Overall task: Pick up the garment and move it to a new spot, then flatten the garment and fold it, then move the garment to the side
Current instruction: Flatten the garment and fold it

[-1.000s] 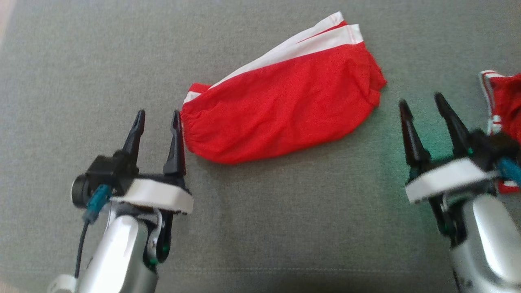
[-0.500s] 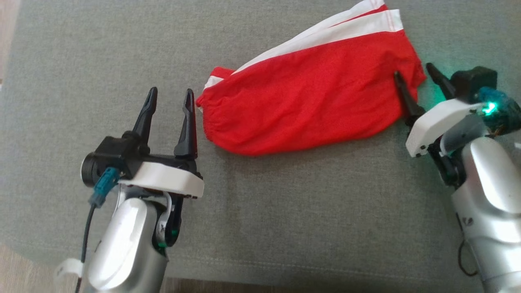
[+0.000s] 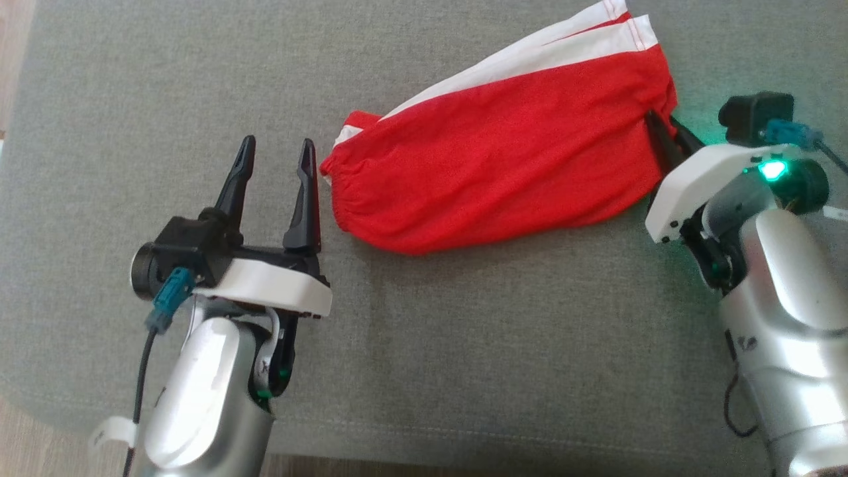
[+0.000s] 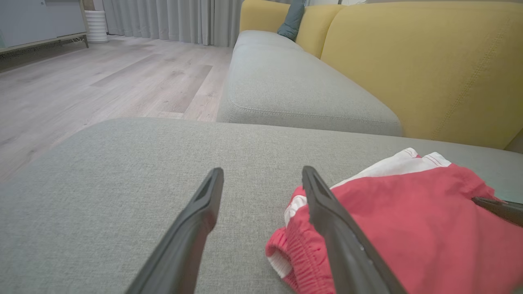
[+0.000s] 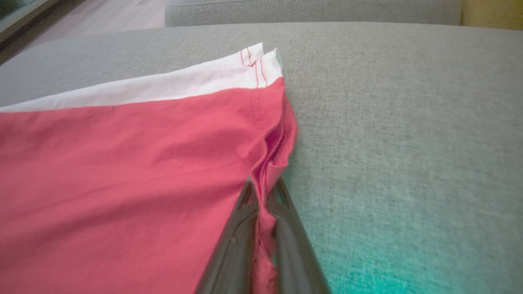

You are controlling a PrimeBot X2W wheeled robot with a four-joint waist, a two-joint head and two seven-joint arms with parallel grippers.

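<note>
A home living room. In the left wrist view a sofa (image 4: 286,81) with grey seats and yellow backs (image 4: 429,61) runs toward 12 o'clock, a teal pillow (image 4: 292,22) at its far end. Pale wood floor (image 4: 102,81) lies at 9 o'clock, grey curtains (image 4: 163,20) at 11.

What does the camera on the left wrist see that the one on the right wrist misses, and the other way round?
Left wrist view: the left pincer, open beside the garment's elastic waistband, and curtains. Right wrist view: red cloth pinched between the right pincer's shut fingers, and a green glow on the cushion. Both: the red garment with its white band, the grey cushion, the right pincer.
</note>
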